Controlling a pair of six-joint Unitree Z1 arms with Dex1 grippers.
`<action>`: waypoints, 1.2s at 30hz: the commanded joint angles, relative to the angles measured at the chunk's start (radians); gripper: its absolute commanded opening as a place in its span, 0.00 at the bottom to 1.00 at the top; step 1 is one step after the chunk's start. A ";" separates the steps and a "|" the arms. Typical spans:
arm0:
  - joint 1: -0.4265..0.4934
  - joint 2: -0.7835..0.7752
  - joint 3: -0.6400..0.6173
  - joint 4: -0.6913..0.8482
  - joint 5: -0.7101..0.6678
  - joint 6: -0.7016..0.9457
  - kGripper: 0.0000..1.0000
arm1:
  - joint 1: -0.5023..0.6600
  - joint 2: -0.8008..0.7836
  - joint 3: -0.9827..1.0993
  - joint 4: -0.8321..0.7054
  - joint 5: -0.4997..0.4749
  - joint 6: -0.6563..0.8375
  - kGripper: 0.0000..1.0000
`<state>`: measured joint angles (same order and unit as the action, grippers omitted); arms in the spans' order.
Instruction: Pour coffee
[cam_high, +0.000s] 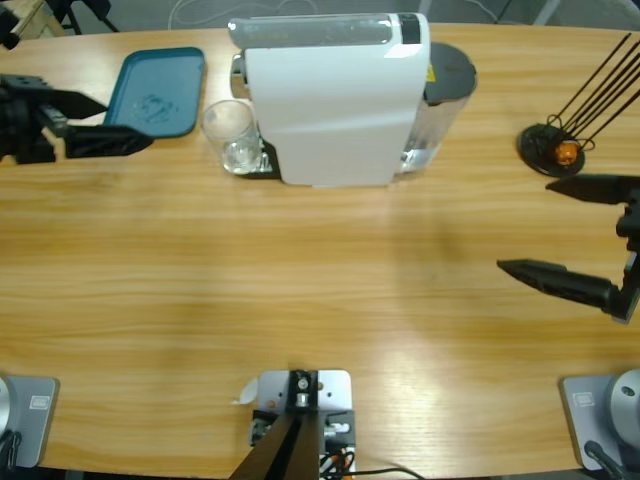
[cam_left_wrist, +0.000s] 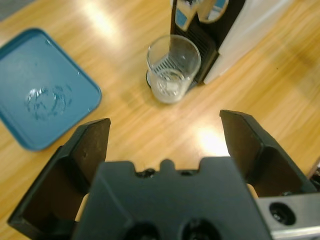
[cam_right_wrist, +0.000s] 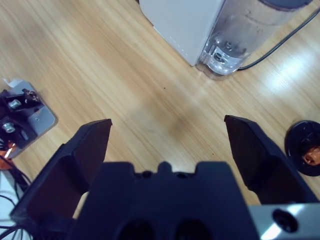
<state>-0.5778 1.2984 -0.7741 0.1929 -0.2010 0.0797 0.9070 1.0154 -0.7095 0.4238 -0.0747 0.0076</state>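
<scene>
Two robot arms move over a long wooden counter (cam_high: 320, 290), each hand spread wide and holding nothing; the job of pouring coffee looks to be at its very start, with no reach made and nothing gripped. Nearest, at the right edge of the high view, the right hand (cam_high: 585, 235) hangs with its two black jaws well apart over bare wood. At the upper left edge the left hand (cam_high: 85, 122) is likewise spread and empty, and its wrist camera looks past the jaws toward a small clear glass cup (cam_left_wrist: 172, 67) in the upper middle of that frame. The cup stands upright at the front of a white coffee machine (cam_high: 335, 95), top centre of the high view, touching or just beside its black drip base. No amber coffee can be made out in the cup; only a pale glint shows at its bottom, so it seems empty or nearly so. The next move likely calls for the left hand to advance, straddle the cup and close gently on its thin wall without tipping it. A blue tray (cam_high: 155, 92) lies beside the cup at upper left, close to that approach path. Farthest right, a black wire stand holds a small orange capsule (cam_high: 567, 152), well apart from the cup
</scene>
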 joint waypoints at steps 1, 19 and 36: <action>-0.039 -0.099 0.072 0.011 0.118 0.029 0.95 | -0.096 0.196 -0.276 0.192 0.060 0.027 0.84; -0.102 -0.117 0.034 0.170 0.297 -0.074 0.98 | -0.273 0.473 -0.698 0.354 0.067 -0.132 0.00; -0.102 -0.138 0.053 0.145 0.288 -0.078 0.98 | -0.323 0.804 -1.068 0.464 0.119 -0.109 0.00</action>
<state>-0.6680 1.1867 -0.7610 0.3518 0.0813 0.0157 0.6043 1.7202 -1.7614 0.8602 0.0337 -0.1104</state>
